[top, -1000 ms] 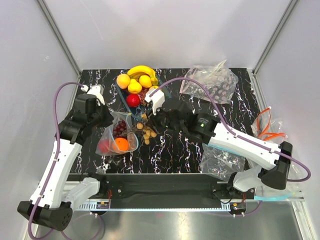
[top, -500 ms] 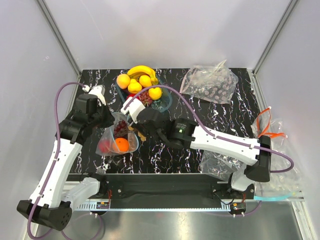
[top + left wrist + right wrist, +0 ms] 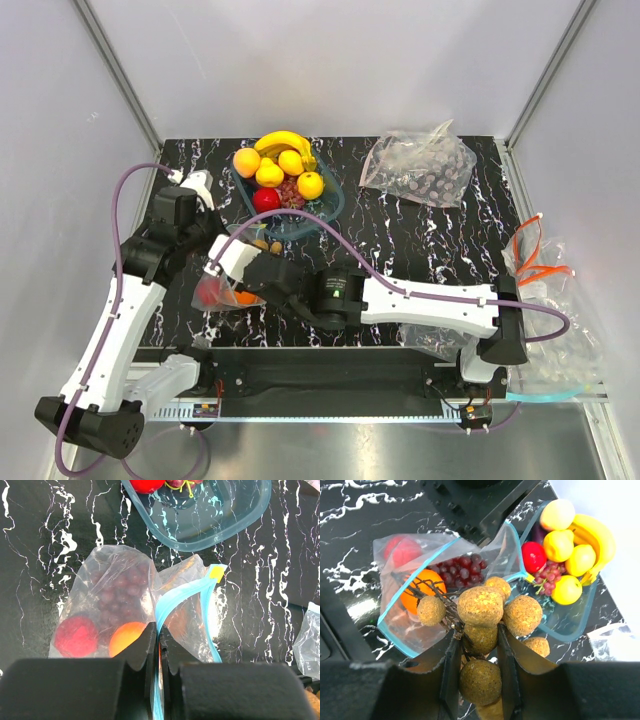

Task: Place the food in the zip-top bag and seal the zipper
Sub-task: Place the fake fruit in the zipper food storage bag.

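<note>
- At the near edge, a flat black base plate (image 3: 330, 378) carries both white-and-black arms. In front of it runs a strip of dull grey metal.
- The table (image 3: 400, 240) is glossy black with thin white marble veins.
- A crumpled clear bag (image 3: 440, 335) lies near the right arm's base. Past the table's right edge sits another clear pouch (image 3: 545, 265) with something orange inside.
- The right gripper (image 3: 476, 640) reaches across to the left. Its fingers stand partly apart and clamp a nut cluster (image 3: 480, 607). The cluster is a bunch of rough, tan, cork-like balls on dark wiry stems, hanging over the bag's open mouth.
- The zip-top bag (image 3: 120, 565) lies on the table's left side, just in front of the bowl. It is soft, clear and wrinkled.
- Inside it are a matte red apple (image 3: 75, 635), a smooth orange (image 3: 125, 637) and beady dark grapes (image 3: 117, 590).
- The zipper strip (image 3: 185, 587) is a narrow light-blue band, bowed open into a loop.
- The left gripper (image 3: 159, 637) is pinched tight on this strip at the bag's far left edge, its black fingers almost meeting.
- The bowl (image 3: 220, 525) is a shallow, rounded, blue-tinted clear dish.
- It holds a curved banana (image 3: 283, 140), round yellow fruits (image 3: 290, 162), a peach-coloured fruit (image 3: 246, 162), a second apple (image 3: 266, 199) and a small bunch of reddish grapes (image 3: 290, 192).
- Far right on the table is a puffy, creased clear bag (image 3: 420, 165).
- Plain pale grey walls (image 3: 330, 60) close in the table, with slim metal posts (image 3: 120, 75) at the back corners.
</note>
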